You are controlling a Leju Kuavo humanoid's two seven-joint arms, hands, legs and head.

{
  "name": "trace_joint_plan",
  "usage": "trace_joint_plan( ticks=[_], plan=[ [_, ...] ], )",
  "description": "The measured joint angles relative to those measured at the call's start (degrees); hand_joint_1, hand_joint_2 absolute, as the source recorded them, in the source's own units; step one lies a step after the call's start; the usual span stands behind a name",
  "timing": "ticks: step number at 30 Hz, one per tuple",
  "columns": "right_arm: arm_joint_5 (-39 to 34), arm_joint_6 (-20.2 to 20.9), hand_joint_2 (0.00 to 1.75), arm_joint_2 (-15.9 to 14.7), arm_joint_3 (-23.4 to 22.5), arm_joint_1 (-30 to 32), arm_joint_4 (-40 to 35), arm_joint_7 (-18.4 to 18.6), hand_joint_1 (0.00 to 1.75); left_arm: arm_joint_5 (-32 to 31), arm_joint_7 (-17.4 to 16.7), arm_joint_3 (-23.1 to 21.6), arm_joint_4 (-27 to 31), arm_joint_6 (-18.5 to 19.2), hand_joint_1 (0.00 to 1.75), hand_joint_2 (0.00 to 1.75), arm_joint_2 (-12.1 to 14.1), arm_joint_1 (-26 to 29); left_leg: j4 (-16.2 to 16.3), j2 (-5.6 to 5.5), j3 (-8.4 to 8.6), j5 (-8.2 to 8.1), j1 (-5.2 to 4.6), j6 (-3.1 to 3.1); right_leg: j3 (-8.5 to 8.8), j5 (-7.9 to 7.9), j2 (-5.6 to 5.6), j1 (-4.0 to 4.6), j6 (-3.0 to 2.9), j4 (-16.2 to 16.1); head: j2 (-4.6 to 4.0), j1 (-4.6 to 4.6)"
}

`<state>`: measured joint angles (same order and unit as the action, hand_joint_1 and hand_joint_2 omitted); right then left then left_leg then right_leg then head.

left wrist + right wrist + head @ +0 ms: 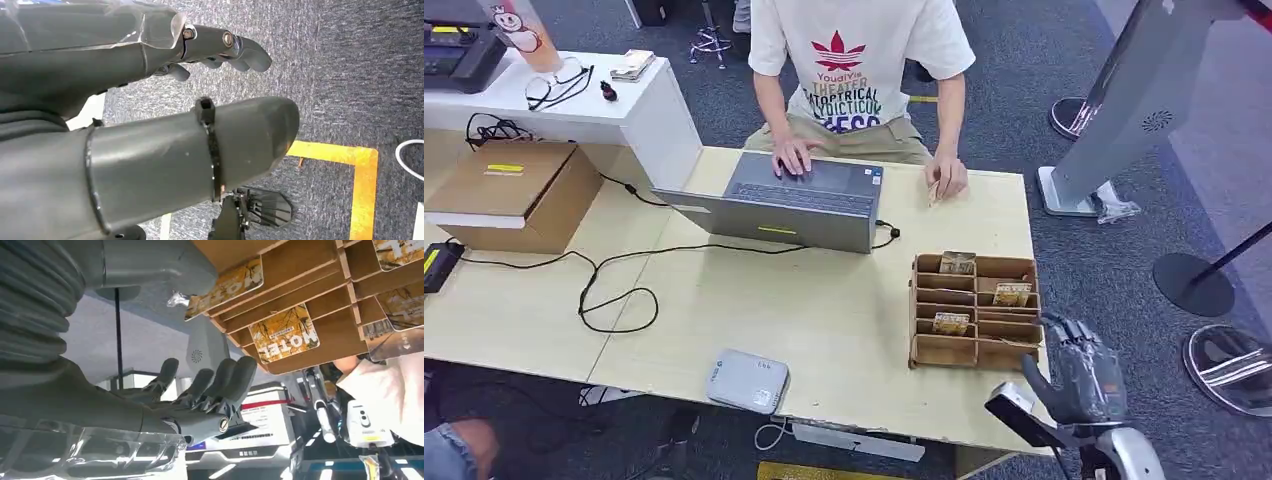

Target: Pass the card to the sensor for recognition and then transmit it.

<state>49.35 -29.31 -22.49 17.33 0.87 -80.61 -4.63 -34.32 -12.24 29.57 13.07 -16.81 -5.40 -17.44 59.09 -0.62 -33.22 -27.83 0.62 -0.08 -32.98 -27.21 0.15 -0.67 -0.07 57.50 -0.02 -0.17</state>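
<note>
**Right hand poised beside the card rack, nothing picked yet**

I have the right hand (1084, 375) raised just beside the brown wooden compartment rack (974, 312) at the table's near right corner, fingers loosely spread and holding nothing; I judge it is set there to reach in. The yellow printed "MOTEL" cards (285, 333) stand in the rack's slots so their top edges can be pinched. The flat grey box-shaped reader (747, 381) lies at the near edge, well apart. My left hand (150, 120) hangs over the carpet, fingers extended, empty. Across the pale wooden table (724, 290), whatever the seated person's hand (947, 177) holds is too small to tell.
</note>
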Motion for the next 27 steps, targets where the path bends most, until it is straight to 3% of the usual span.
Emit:
trace_joint_plan(
  ticks=[5, 18, 21, 23, 24, 27],
  plan=[
    [0.0, 0.4, 1.75, 0.6, 0.5, -1.0, 0.8, 0.0, 0.84, 0.0, -0.3, 0.0, 0.1, -0.1, 0.00, 0.00, -0.1, -0.2, 0.0, 0.00, 0.01, 0.00, 0.00, 0.00, 0.00, 0.00, 0.01, 0.00, 0.00, 0.0, 0.00, 0.00],
    [0.1, 0.7, 1.75, 1.5, 1.4, -2.2, 2.6, -0.1, 0.82, 0.4, -0.3, 0.0, 0.2, -0.3, 0.00, 0.00, -0.1, -0.3, 0.0, 0.00, 0.00, 0.00, 0.00, 0.00, 0.00, 0.00, 0.00, 0.00, 0.00, 0.0, 0.00, 0.00],
    [0.1, 0.7, 1.75, 1.6, 1.5, -2.3, 2.8, -0.1, 0.96, 0.4, -0.3, 0.0, 0.2, -0.3, 0.00, 0.00, -0.1, -0.3, 0.0, 0.00, 0.00, 0.00, 0.00, 0.00, 0.00, 0.00, 0.00, 0.00, 0.00, 0.0, 0.00, 0.00],
    [0.0, 0.7, 1.75, 1.6, 1.5, -2.2, 2.9, -0.1, 1.13, 0.5, -0.3, 0.0, 0.2, -0.3, 0.00, 0.00, -0.1, -0.3, 0.0, 0.00, 0.00, 0.00, 0.00, 0.00, 0.00, 0.00, 0.00, 0.00, 0.00, 0.0, 0.00, 0.00],
    [0.0, 0.7, 1.75, 1.6, 1.5, -2.2, 2.9, -0.1, 1.33, 0.5, -0.3, 0.0, 0.2, -0.3, 0.00, 0.00, -0.1, -0.3, 0.0, 0.00, 0.00, 0.00, 0.00, 0.00, 0.00, 0.00, 0.00, 0.00, 0.00, 0.0, 0.00, 0.00],
    [0.0, 0.7, 1.75, 1.6, 1.5, -2.1, 2.9, -0.1, 1.38, 0.7, -0.1, 0.0, 0.2, -0.6, 0.00, 0.00, -0.1, -0.3, 0.0, 0.00, 0.01, 0.00, 0.00, 0.00, 0.00, 0.00, 0.00, 0.00, 0.00, 0.0, 0.00, 0.00]
  ],
)
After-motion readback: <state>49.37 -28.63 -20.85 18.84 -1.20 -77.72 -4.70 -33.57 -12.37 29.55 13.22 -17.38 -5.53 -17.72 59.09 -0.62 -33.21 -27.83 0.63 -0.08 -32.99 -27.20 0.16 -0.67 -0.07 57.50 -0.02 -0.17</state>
